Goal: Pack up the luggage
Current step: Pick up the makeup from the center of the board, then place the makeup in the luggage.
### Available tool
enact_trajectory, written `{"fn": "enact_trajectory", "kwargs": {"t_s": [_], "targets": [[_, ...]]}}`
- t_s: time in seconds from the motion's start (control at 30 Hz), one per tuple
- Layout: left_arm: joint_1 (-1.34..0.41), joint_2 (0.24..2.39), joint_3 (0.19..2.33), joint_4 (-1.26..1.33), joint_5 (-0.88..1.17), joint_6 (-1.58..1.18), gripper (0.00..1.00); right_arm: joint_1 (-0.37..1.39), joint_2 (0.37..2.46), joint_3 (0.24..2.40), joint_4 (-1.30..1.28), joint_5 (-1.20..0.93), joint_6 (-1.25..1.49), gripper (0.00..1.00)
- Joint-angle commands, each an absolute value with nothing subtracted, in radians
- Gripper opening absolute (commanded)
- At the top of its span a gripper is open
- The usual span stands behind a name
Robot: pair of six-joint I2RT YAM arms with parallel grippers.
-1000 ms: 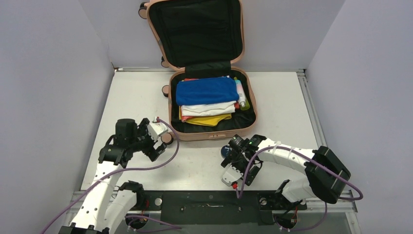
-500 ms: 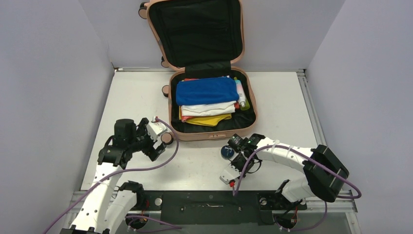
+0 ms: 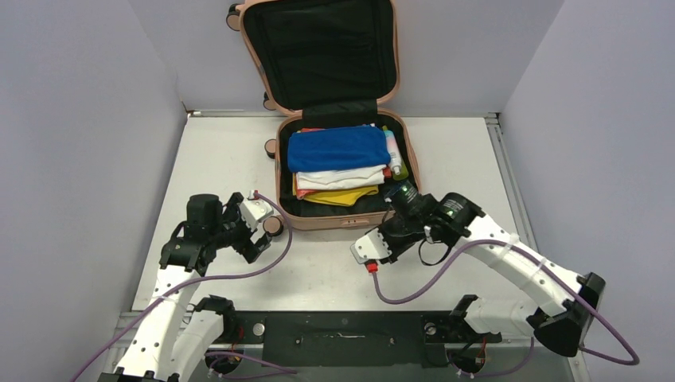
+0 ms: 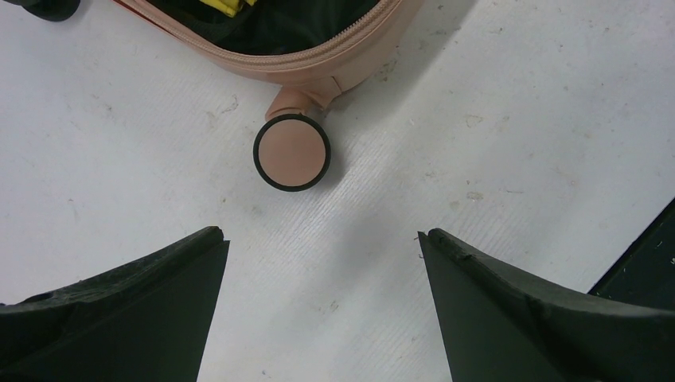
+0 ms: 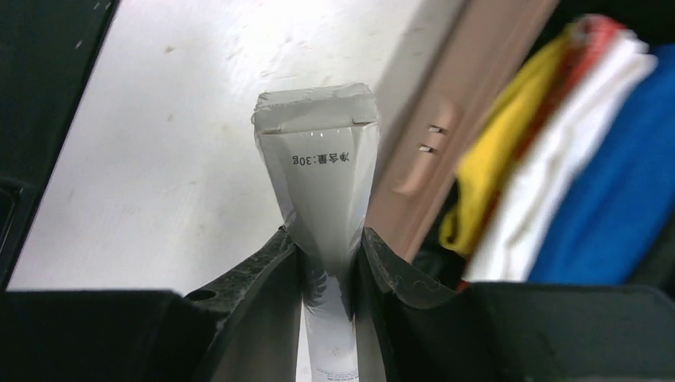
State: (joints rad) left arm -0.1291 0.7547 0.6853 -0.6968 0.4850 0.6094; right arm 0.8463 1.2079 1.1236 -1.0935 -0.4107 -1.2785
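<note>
Peach-pink hard-shell luggage (image 3: 318, 222) lies open, black-lined; right gripper (image 5: 326, 243) pinches a white tube (image 5: 318, 159), left gripper (image 4: 321, 235) gapes empty.

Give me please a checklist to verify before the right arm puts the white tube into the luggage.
1. Grip: right gripper fingers shut on the white tube: ok.
2. Luggage lid open: ok.
3. Free room: bare lining shows in front of the folded clothes: ok.
4. Tube above the opening: the wrist view shows it against the table, beside the rim: cannot tell.
5. Left gripper open, near a wheel, away from the opening: ok.
</note>
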Motion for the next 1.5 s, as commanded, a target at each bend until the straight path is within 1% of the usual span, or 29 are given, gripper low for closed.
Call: {"fn": "enact_trajectory", "kwargs": {"t_s": [0.0, 0.13, 0.37, 0.5, 0.63, 0.77, 0.9, 1.07, 1.13, 1.2, 1.23, 1.33, 1.4, 1.47], "targets": [[-0.123, 0.752, 0.711, -0.650, 0.530, 0.607, 0.96, 0.853, 1.128, 1.264, -1.092, -0.465, -1.118, 0.05], [-0.123, 0.751, 0.713, -0.654, 0.532, 0.607, 0.96, 0.852, 1.101, 1.311, -0.909, -0.437, -0.974, 0.05], [-0.097, 0.739, 0.714, -0.668, 0.564, 0.612, 0.96, 0.851, 1.190, 1.344, -0.618, -0.267, -0.720, 0.05], [-0.084, 0.732, 0.710, -0.671, 0.575, 0.614, 0.96, 0.851, 1.283, 1.349, -0.522, -0.189, -0.686, 0.05], [-0.083, 0.736, 0.713, -0.670, 0.577, 0.614, 0.96, 0.843, 1.360, 1.310, -0.404, -0.114, -0.744, 0.05], [-0.082, 0.742, 0.709, -0.665, 0.576, 0.615, 0.96, 0.811, 1.447, 1.305, -0.414, -0.164, -0.791, 0.05], [-0.083, 0.751, 0.707, -0.659, 0.580, 0.615, 0.96, 0.795, 1.551, 1.314, -0.465, -0.210, -0.799, 0.10], [-0.081, 0.787, 0.721, -0.656, 0.592, 0.609, 0.96, 0.759, 1.649, 1.315, -0.493, -0.277, -0.799, 0.11], [-0.083, 0.797, 0.734, -0.656, 0.595, 0.608, 0.96, 0.745, 1.669, 1.323, -0.509, -0.307, -0.798, 0.14], [-0.085, 0.809, 0.753, -0.659, 0.603, 0.611, 0.96, 0.735, 1.678, 1.332, -0.530, -0.337, -0.804, 0.20], [-0.091, 0.818, 0.764, -0.656, 0.607, 0.613, 0.96, 0.732, 1.677, 1.336, -0.543, -0.350, -0.810, 0.27], [-0.170, 0.884, 0.843, -0.688, 0.549, 0.671, 0.96, 0.720, 1.669, 1.355, -0.575, -0.372, -0.815, 0.53], [-0.250, 0.932, 0.897, -0.699, 0.469, 0.724, 0.96, 0.705, 1.663, 1.375, -0.594, -0.394, -0.813, 0.67], [-0.319, 0.987, 0.959, -0.712, 0.435, 0.766, 0.96, 0.681, 1.656, 1.395, -0.606, -0.422, -0.799, 0.79]]}}
